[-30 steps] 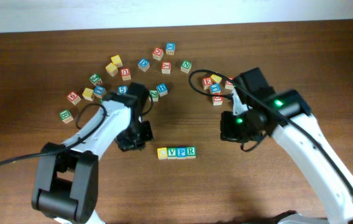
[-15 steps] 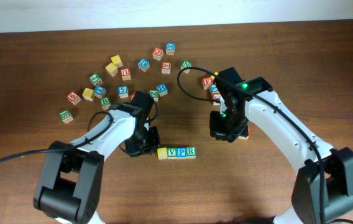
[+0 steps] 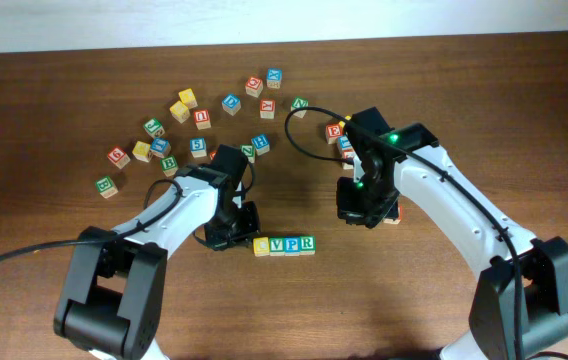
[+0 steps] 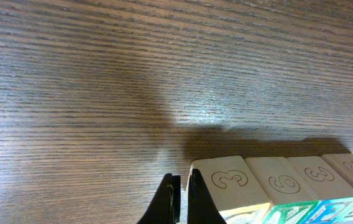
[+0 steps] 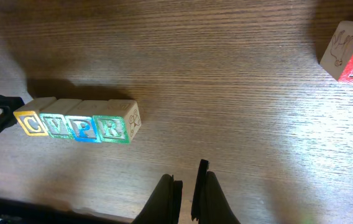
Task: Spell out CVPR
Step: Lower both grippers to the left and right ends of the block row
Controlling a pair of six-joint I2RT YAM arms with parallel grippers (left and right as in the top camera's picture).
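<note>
Four letter blocks stand in a touching row on the wooden table: yellow C point(image 3: 261, 246), green V point(image 3: 277, 245), blue P point(image 3: 292, 244), green R point(image 3: 307, 243). The right wrist view shows the row reading C point(image 5: 32, 123), V point(image 5: 57, 125), P point(image 5: 84, 127), R point(image 5: 114, 127). My left gripper point(image 3: 244, 240) is shut and empty, its tip right beside the C block's left end point(image 4: 229, 183); its jaws point(image 4: 183, 196) show against that block. My right gripper point(image 3: 362, 213) is shut and empty above bare table to the right of the row; its jaws point(image 5: 187, 183) hold nothing.
Several loose letter blocks lie scattered across the back of the table point(image 3: 201, 118). A small cluster point(image 3: 346, 140) sits behind my right arm. A red-sided block point(image 3: 392, 216) lies just right of my right gripper; it also shows in the right wrist view point(image 5: 350, 53).
My left gripper has moved right and forward to the C block's left end. My right gripper has come down, toward the table. The row has stayed put.
</note>
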